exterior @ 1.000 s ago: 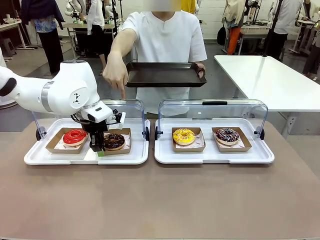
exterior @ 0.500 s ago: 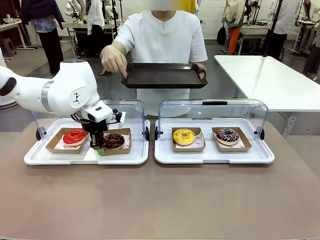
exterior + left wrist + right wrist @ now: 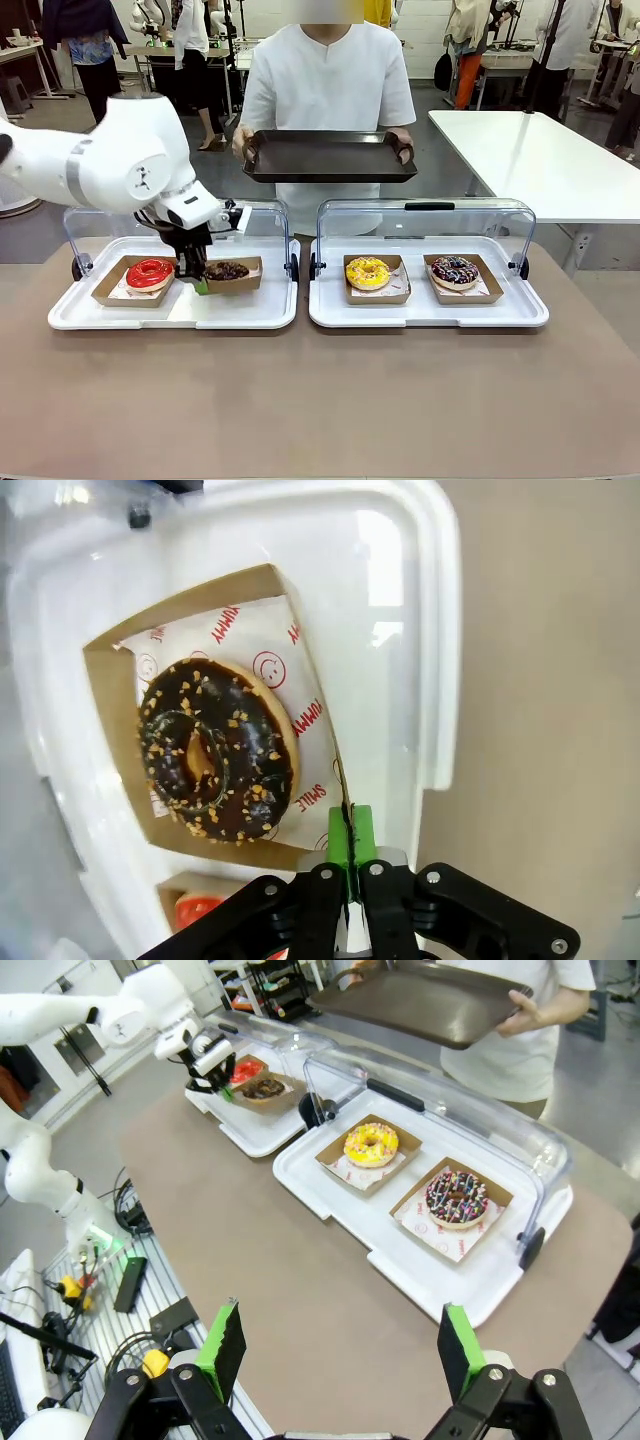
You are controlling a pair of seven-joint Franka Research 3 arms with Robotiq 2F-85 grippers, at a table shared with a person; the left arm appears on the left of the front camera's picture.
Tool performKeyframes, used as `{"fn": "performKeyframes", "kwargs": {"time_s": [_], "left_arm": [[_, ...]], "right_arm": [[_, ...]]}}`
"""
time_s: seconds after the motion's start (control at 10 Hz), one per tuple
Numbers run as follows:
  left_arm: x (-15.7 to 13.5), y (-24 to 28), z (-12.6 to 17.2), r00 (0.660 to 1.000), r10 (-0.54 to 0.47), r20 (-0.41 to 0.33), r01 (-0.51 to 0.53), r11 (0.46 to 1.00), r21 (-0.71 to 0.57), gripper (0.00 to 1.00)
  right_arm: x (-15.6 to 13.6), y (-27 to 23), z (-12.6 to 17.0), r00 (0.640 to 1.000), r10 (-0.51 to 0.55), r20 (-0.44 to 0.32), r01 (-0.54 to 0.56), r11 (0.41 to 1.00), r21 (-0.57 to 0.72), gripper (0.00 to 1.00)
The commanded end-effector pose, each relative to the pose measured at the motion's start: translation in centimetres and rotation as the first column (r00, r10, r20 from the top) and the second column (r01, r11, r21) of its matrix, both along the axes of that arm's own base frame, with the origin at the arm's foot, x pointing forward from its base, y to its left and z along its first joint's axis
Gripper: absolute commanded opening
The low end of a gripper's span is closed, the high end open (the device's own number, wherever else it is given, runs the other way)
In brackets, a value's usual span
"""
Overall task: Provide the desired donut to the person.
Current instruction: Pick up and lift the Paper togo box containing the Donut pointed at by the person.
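Front view, left of centre: pinches with the left gripper (image 3: 194, 280) the left edge of the cardboard box (image 3: 243, 284) carrying the chocolate donut (image 3: 227, 270), inside the left white tray (image 3: 230, 312), just right of the red donut (image 3: 150, 271). Upper middle: shows the person (image 3: 330, 80) holding a dark tray (image 3: 330, 157) in both hands behind the clear lids. Left wrist view: presses the green pads (image 3: 364, 832) together on the box's thin wall at bottom centre, with the chocolate donut at centre left. Right wrist view: holds the right gripper (image 3: 340, 1345) wide apart along the bottom edge above the brown table (image 3: 300, 1260), gripping nothing; places the yellow donut (image 3: 371, 1144) and sprinkled donut (image 3: 456, 1197) at centre, the chocolate donut at upper left.
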State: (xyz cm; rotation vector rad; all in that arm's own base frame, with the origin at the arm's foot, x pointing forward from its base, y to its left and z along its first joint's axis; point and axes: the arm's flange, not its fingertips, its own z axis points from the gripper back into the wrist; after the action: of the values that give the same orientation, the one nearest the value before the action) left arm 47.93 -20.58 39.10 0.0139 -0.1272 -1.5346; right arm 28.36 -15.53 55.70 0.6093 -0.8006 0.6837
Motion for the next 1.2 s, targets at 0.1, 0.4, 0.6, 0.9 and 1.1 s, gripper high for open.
{"fn": "performKeyframes", "kwargs": {"time_s": [0.1, 0.4, 0.6, 0.9, 1.1], "left_arm": [[-6.0, 0.4, 6.7, 0.996, -0.088, -0.030, 0.088, 0.996, 0.010, 0.00], [-9.2, -1.0, 12.1, 0.980, -0.106, -0.167, 0.107, 0.994, -0.001, 0.00], [-10.6, -2.2, 14.4, 0.976, -0.110, -0.186, 0.111, 0.994, -0.008, 0.00], [-12.8, -4.2, 19.1, 0.992, -0.117, -0.050, 0.117, 0.993, -0.005, 0.00], [-12.6, -5.9, 22.7, 0.994, -0.111, -0.019, 0.111, 0.994, 0.022, 0.00]], "right_arm": [[-0.1, 0.1, -0.1, 1.000, 0.000, 0.000, 0.000, 1.000, 0.000, 1.00], [-0.1, 0.1, -0.1, 1.000, 0.000, 0.000, 0.000, 1.000, 0.000, 1.00], [-0.1, 0.1, -0.1, 1.000, 0.000, 0.000, 0.000, 1.000, 0.000, 1.00], [-0.1, 0.1, -0.1, 1.000, 0.000, 0.000, 0.000, 1.000, 0.000, 1.00], [-0.1, 0.1, -0.1, 1.000, 0.000, 0.000, 0.000, 1.000, 0.000, 1.00]]}}
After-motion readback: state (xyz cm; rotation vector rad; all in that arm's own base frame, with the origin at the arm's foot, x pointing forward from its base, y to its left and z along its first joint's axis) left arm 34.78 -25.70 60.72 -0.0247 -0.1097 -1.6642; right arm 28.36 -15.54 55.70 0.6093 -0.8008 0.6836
